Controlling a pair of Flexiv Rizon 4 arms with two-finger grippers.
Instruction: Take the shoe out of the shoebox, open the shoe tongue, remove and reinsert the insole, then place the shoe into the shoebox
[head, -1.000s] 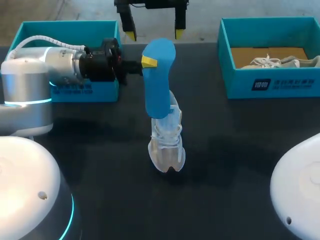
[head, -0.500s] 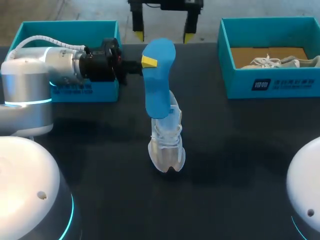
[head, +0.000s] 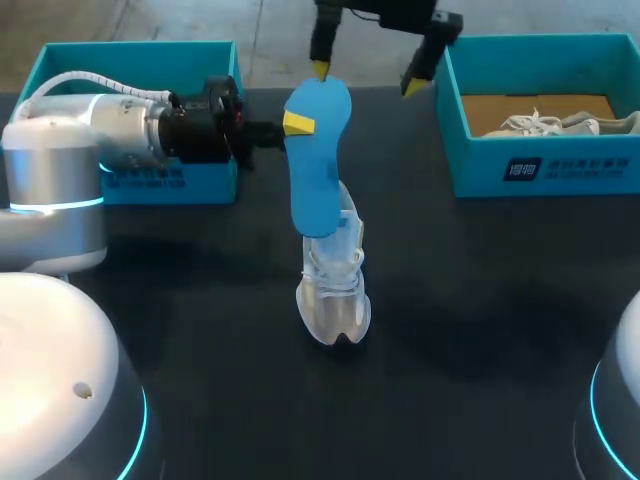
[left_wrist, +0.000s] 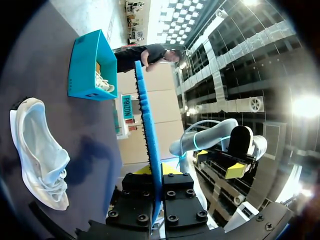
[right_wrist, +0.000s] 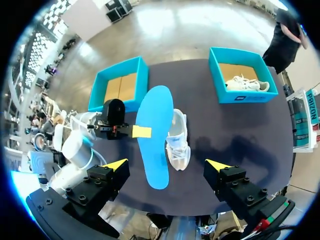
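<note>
A blue insole (head: 318, 160) is held level over the table's middle, and my left gripper (head: 297, 123) is shut on its edge from the left. Below it the white shoe (head: 335, 280) lies on the dark table, toe toward the near edge. The left wrist view shows the insole (left_wrist: 147, 125) edge-on between the fingers, with the shoe (left_wrist: 37, 155) beside it. My right gripper (head: 367, 77) hangs open and empty high above the table's far edge, beyond the insole. From there the shoe (right_wrist: 177, 140) lies far below the right gripper (right_wrist: 166, 164), the insole only a little below.
An open teal shoebox (head: 140, 52) stands at the back left behind my left arm. A second teal shoebox (head: 540, 165) at the back right holds another white shoe (head: 560, 122). The dark table (head: 480, 300) spreads around the shoe.
My right gripper has moved to the right along the far edge and turned, staying open. The left arm, the insole and the shoe have not moved.
</note>
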